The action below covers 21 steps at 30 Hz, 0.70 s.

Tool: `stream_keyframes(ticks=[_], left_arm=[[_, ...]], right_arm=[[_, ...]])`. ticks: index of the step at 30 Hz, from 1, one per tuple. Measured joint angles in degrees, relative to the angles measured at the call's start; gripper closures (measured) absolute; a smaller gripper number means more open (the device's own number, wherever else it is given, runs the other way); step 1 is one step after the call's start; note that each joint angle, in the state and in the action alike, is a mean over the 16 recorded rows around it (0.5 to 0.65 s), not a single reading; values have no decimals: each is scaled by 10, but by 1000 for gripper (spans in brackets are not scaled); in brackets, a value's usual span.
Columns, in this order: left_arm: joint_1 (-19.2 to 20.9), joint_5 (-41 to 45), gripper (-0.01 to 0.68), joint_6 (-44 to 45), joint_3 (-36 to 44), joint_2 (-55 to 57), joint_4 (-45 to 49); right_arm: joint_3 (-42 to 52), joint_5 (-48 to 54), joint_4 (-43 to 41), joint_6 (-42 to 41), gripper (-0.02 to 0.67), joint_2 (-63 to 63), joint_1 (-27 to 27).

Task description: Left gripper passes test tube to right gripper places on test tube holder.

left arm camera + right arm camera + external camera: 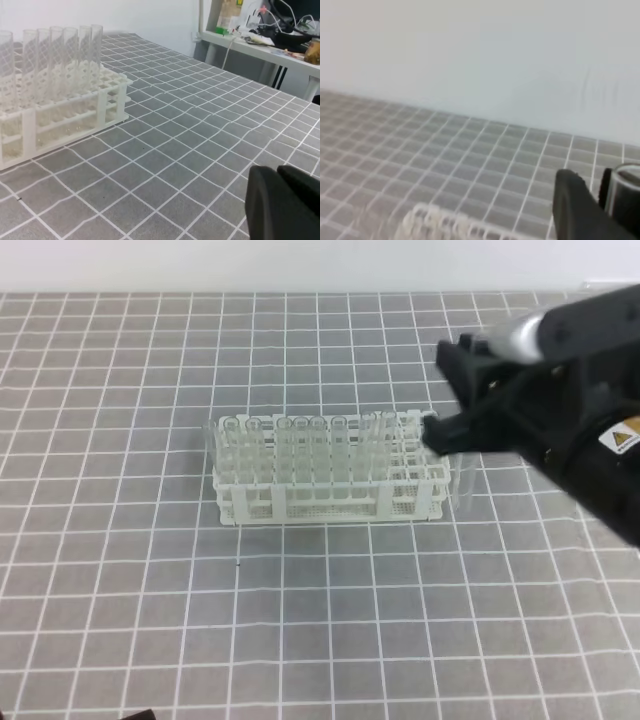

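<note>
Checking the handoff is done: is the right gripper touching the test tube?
Touching. Right wrist view shows the test tube pressed between the right gripper fingers.

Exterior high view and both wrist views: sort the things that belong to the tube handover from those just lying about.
For the job:
right gripper, shut on the test tube
left gripper, shut and empty
white rack

Just lying about:
other tubes standing in the rack
cluttered desk in the background
gridded table

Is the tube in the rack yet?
No. The tube hangs upright from the right gripper, just beyond the rack's right end.
</note>
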Motion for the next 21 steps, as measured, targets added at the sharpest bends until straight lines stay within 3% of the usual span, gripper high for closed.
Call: stream_keyframes(ticks=[6,10,14,21], left_arm=[[0,-2,673,-1,-2,0,0],[0,-1,673,0,-1,0,0],[0,-1,673,0,-1,0,0],[0,1,673,0,0,0,0]], right_arm=[[15,-54,-270,270,568,35,-89],[16,-116,-395,385,568,78,-122],[15,-175,-433,414,568,123,-135],[15,-238,-425,385,568,183,-137]])
